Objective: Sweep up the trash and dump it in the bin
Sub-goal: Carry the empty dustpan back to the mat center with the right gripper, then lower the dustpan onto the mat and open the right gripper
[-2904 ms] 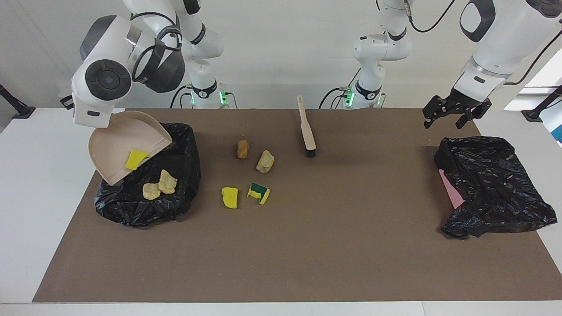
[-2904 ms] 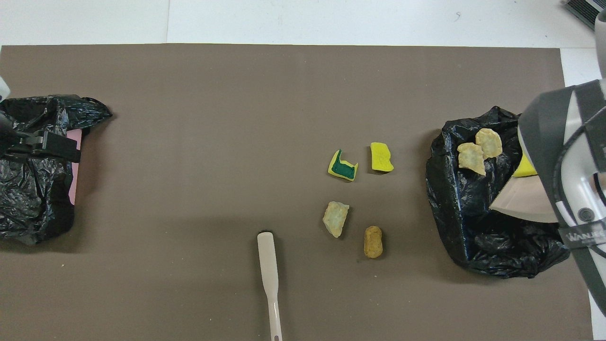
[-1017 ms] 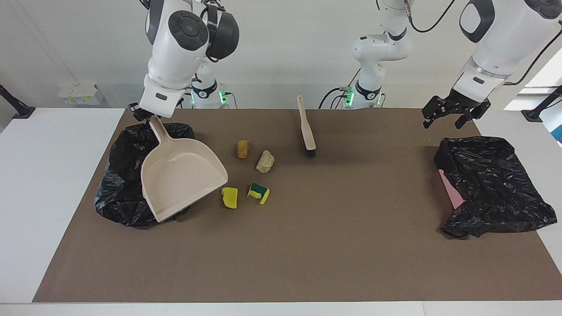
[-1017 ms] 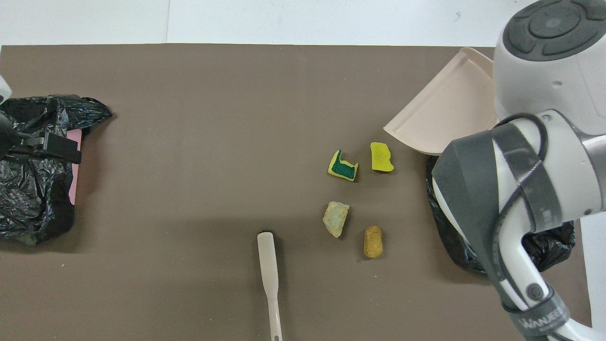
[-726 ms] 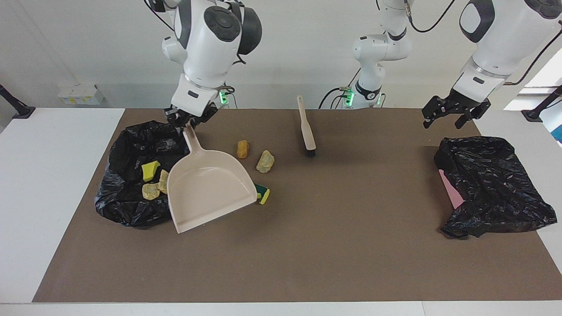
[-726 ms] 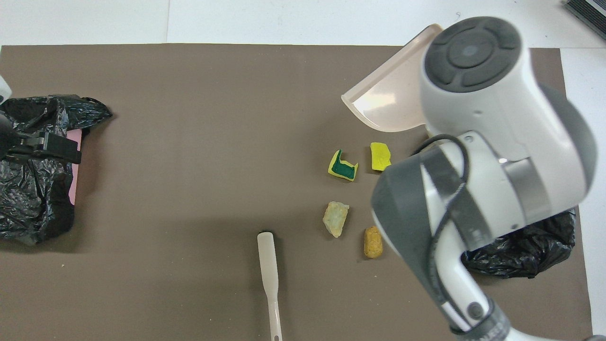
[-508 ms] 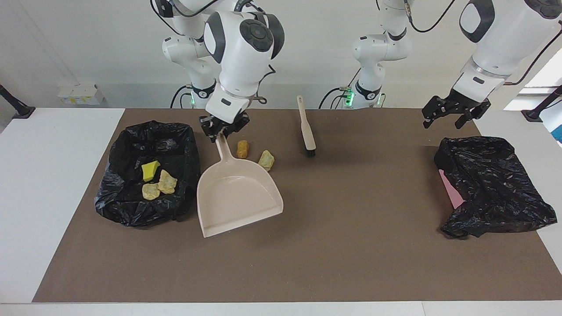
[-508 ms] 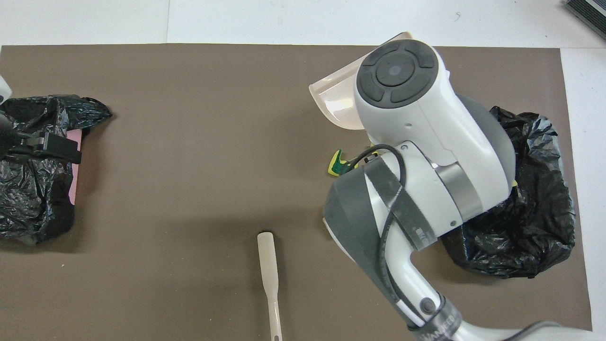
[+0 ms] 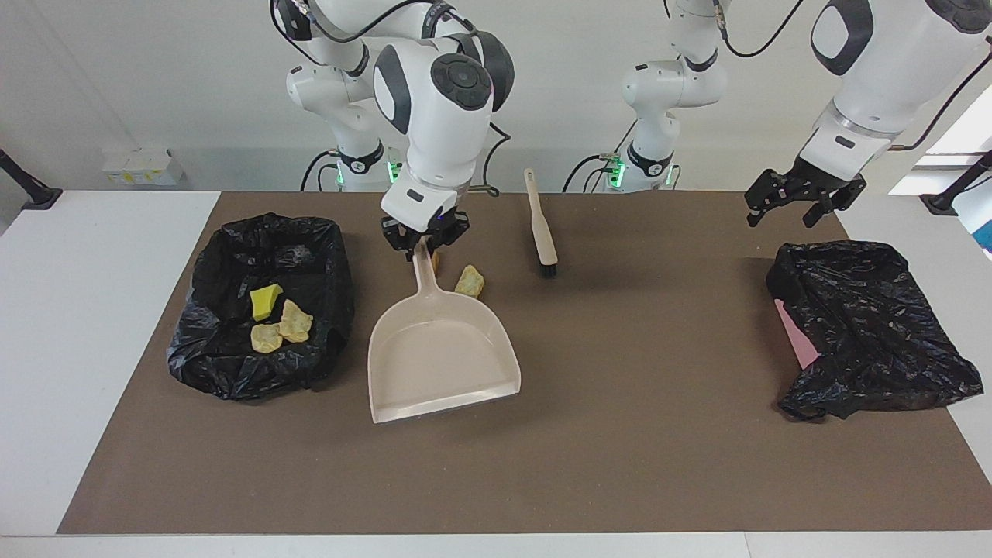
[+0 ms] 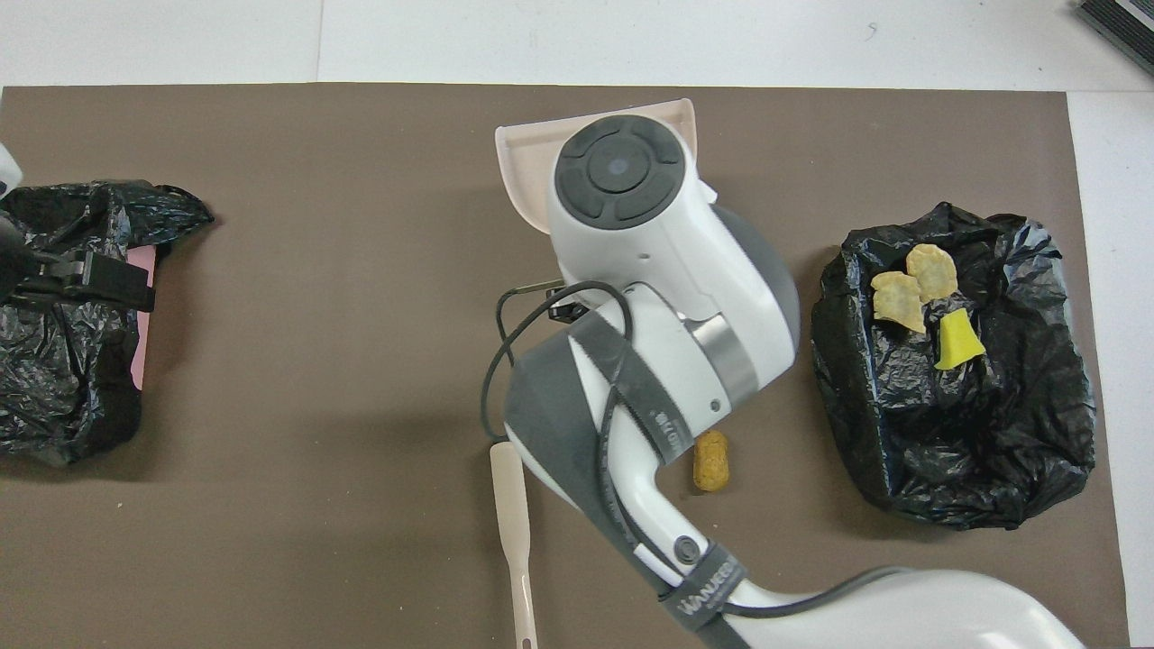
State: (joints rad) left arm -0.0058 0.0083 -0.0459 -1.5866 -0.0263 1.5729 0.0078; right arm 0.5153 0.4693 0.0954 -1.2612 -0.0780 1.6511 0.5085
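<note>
Surface: brown mat [image 9: 620, 465] over a white table, pale wall past the robots.
Right gripper [image 9: 422, 242]: you have it clamped on the handle of the beige dustpan [image 9: 442, 349], pan raised over the mat's middle.
Left gripper [image 9: 802, 200]: fingers spread, empty, waiting above the spare black bag [image 9: 868, 325].
Trash: three scraps [image 9: 275, 318] lie in the bin bag [image 9: 232, 364]; a beige chunk [image 9: 470, 281] and a brown lump [image 10: 710, 460] lie loose by the handle.
Handling: likely light, soft, crumbly; push them with the brush [image 9: 542, 232], gripped by its stiff handle.
</note>
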